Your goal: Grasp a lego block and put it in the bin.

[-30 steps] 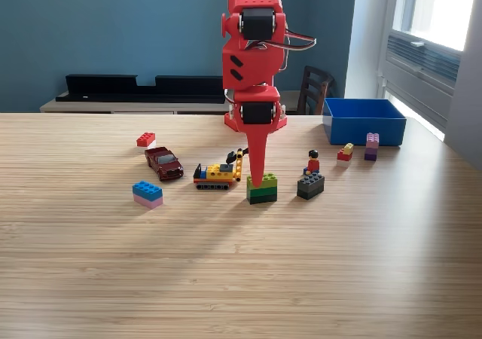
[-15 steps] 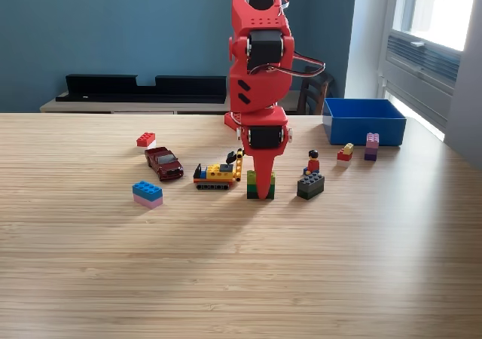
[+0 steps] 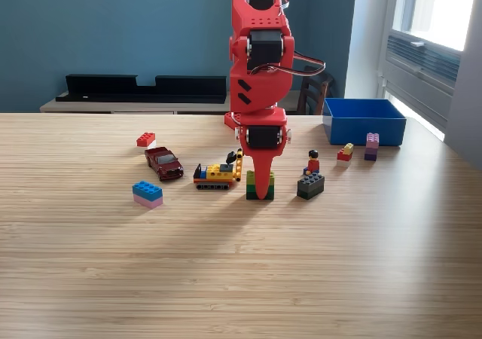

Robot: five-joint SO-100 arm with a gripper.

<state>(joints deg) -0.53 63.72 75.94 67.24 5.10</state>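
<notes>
Pointing straight down, the red gripper [image 3: 261, 191] covers the green block stack [image 3: 260, 186], its grip unclear, the blue bin [image 3: 364, 120] at two o'clock.

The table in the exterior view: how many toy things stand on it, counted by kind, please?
Block pieces: 6 (red, blue-pink, green, red-yellow, pink-purple, dark grey)
Vehicles: 2 (red car, yellow digger)
Figures behind a dark brick: 1
Blue bin: 1
Total: 10

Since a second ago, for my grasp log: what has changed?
The end effector came down over the green block, its tip now near the table; whether it grips is unclear. The block, bin and other toys stayed put.
</notes>
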